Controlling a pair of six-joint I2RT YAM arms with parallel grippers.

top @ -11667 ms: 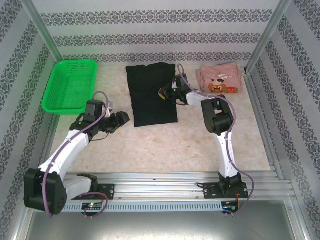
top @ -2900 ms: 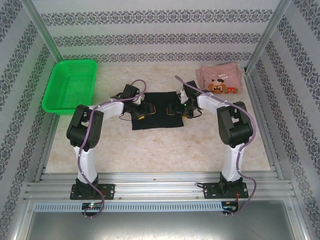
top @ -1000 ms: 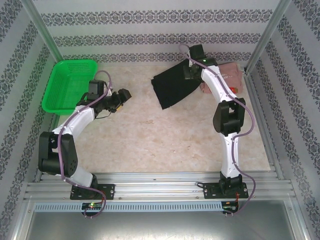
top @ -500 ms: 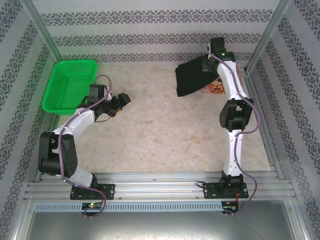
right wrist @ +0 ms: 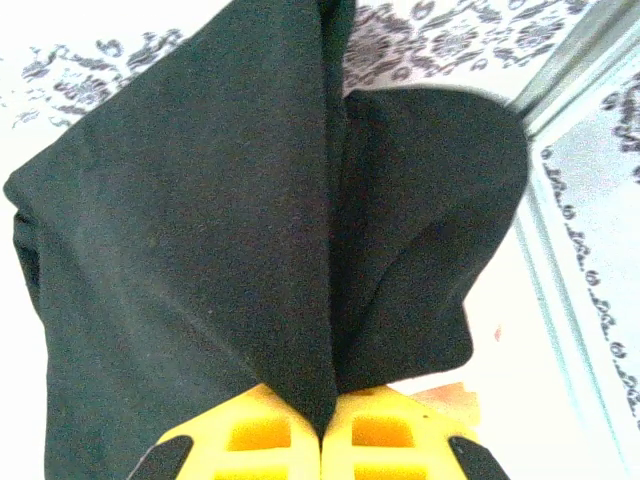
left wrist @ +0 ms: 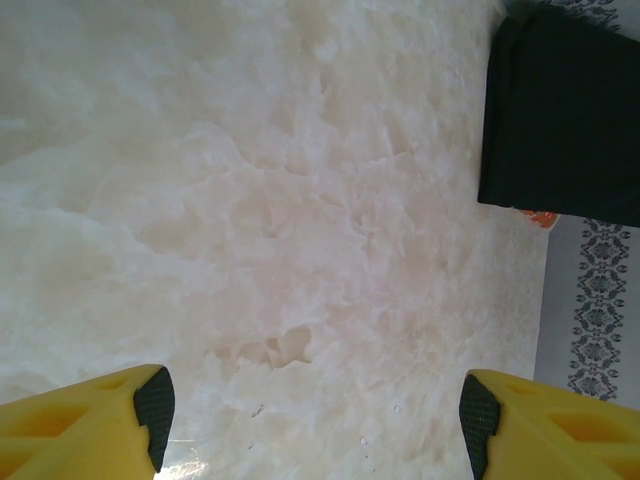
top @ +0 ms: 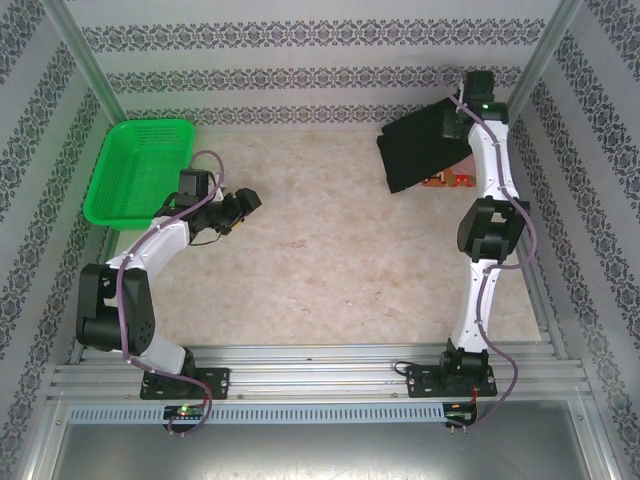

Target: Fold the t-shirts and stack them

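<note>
The left gripper (left wrist: 310, 400) hovers just right of the green basket (top: 145, 165), jaws spread wide with nothing between them; far off to its right the folded black shirt (top: 418, 150) hangs from the right gripper (right wrist: 322, 420), which is clamped on one edge; under that gripper the pink shirt (top: 447, 181) peeks out. Such a narrow pinch could let the folds slip open, or the shirt could land crooked.
</note>
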